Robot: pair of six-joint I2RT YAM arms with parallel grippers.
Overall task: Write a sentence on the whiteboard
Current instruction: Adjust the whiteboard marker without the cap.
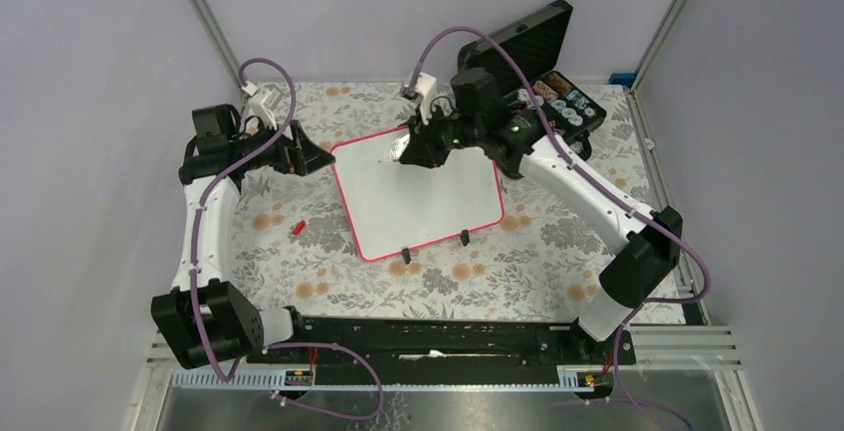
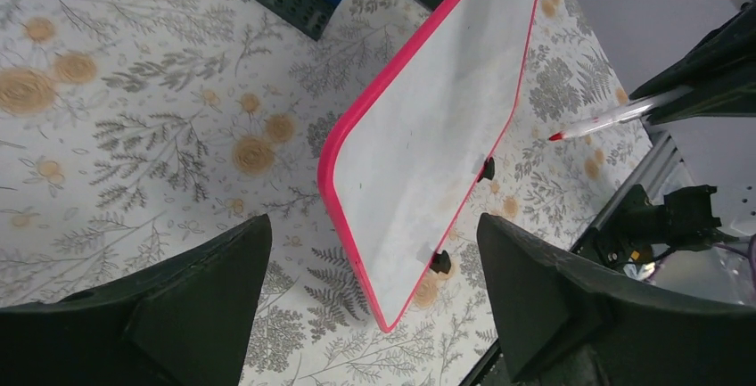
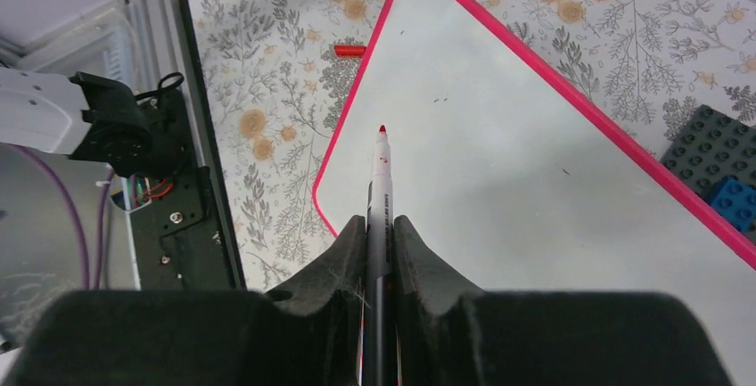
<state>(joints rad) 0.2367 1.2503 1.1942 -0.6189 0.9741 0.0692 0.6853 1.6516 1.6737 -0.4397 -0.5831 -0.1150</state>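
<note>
Marker [image 3: 382,181], clamped lengthwise in right gripper [image 3: 381,225], aims red tip at blank whiteboard [image 3: 499,154] below; left gripper [image 2: 373,225] hangs wide-spread alongside.

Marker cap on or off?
Off: the thin white marker clamped in the right tool shows a bare red tip over the red-framed glossy whiteboard.

The whiteboard [image 1: 418,197] stands propped at a slant and askew at the middle of the floral table [image 1: 299,272]; glossy white face with a few tiny dark specks; thin red-pink frame, rounded corners; two small black feet [image 1: 406,255] on its near edge
</note>
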